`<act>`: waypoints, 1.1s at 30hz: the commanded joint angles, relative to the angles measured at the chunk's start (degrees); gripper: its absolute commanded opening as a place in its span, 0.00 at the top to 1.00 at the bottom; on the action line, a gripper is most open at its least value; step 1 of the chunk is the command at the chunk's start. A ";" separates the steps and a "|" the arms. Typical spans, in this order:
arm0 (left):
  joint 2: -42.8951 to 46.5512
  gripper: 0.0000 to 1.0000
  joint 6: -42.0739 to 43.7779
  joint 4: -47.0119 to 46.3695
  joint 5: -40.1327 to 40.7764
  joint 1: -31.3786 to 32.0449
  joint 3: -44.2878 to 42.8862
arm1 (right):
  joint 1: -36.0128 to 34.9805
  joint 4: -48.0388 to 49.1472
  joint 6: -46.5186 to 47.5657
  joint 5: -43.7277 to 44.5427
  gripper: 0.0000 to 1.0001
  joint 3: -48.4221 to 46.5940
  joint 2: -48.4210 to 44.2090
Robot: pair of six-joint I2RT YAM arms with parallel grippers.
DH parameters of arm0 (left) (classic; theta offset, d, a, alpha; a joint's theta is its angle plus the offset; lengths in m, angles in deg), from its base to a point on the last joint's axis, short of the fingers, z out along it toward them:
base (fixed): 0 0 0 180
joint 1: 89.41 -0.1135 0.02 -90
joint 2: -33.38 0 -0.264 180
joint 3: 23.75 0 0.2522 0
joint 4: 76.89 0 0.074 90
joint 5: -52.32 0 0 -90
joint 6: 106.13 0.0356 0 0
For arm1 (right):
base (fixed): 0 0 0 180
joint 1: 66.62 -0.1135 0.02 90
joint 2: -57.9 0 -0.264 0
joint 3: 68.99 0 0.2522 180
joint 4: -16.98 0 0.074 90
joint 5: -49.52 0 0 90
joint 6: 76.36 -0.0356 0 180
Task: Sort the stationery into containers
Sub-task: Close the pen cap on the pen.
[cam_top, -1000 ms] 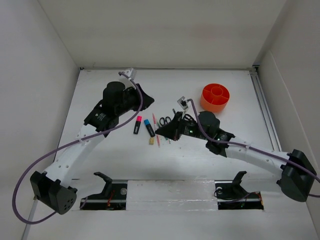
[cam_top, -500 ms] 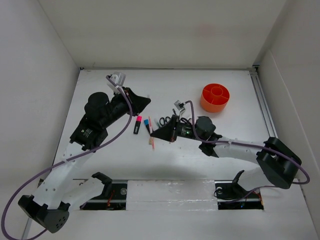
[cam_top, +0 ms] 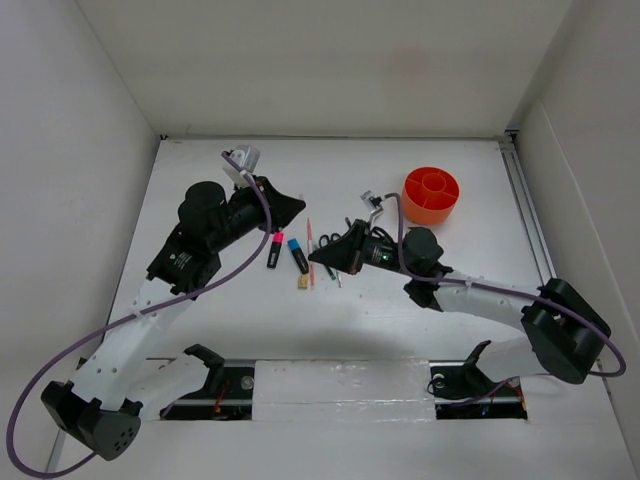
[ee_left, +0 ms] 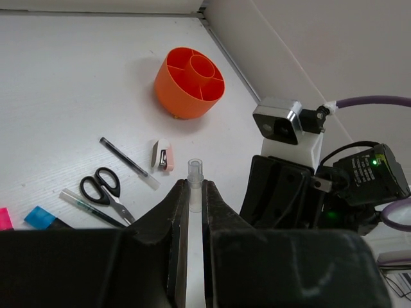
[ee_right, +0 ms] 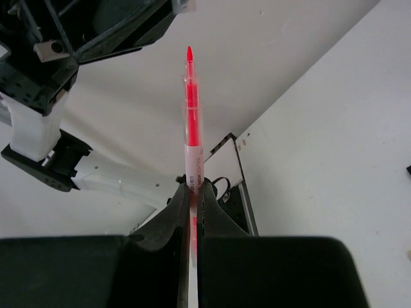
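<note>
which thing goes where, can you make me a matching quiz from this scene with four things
Things:
1. pink pen
2. clear cap
3. scissors
4. orange organiser

Places or states:
A. lying flat on the table
B. pinched in the left gripper
C. standing upright, open side up
D. pinched in the right gripper

Pairs: 1-D, 2-B, 3-A, 4-C

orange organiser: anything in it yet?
Empty as far as visible: the left wrist view shows only bare orange inside the organiser and its compartments.
</note>
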 commanded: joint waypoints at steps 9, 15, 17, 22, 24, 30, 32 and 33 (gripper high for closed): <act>-0.01 1.00 1.02 -4.11 -3.76 -0.38 0.71 | 2.10 2.59 0.72 -1.81 1.00 -3.63 -1.57; -0.01 1.00 1.02 -3.59 -1.83 -0.38 0.71 | 1.48 2.59 0.72 -2.34 1.00 -4.16 -1.57; 0.51 1.00 0.50 -3.59 -1.03 -0.38 0.71 | 0.87 2.59 0.72 -2.34 1.00 -4.16 -1.57; 1.13 1.00 -0.12 -4.11 0.89 -0.38 0.71 | 0.34 3.72 0.19 -1.29 1.00 -3.46 -0.44; 2.44 1.00 -0.13 -4.11 2.12 -0.38 1.32 | -0.28 3.73 0.19 -1.29 1.00 -2.93 -0.43; 3.06 1.00 -0.65 -4.64 2.14 -0.38 1.85 | -0.89 4.43 0.19 -1.29 1.00 -2.93 0.62; 3.06 1.00 -0.65 -4.64 2.13 -0.38 1.85 | -0.89 4.43 0.19 -1.29 1.00 -3.46 1.23; 3.06 1.00 -0.65 -4.64 2.13 -0.38 1.85 | -0.89 4.43 0.19 -1.29 1.00 -3.98 1.24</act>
